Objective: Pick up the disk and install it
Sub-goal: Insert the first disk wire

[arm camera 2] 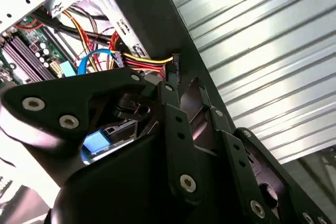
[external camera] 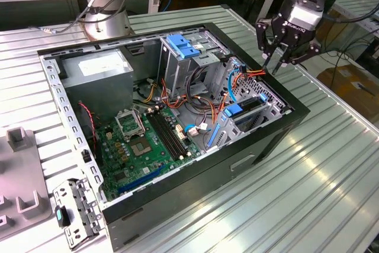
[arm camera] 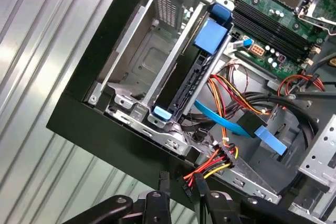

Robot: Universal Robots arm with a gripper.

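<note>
The case (external camera: 177, 205) lies open-side up on the desk (external camera: 331, 164), so we reach its bays from above. Toward the exterior view's right, its cage (external camera: 267, 112) holds the disk (external camera: 247, 108) on edge. The pincer (external camera: 277, 66) hangs over the case rim, beside the power cables (external camera: 251, 73). It is partly open.

Bright even light glares off the ribbed metal table (external camera: 331, 164), shadows soft.
</note>
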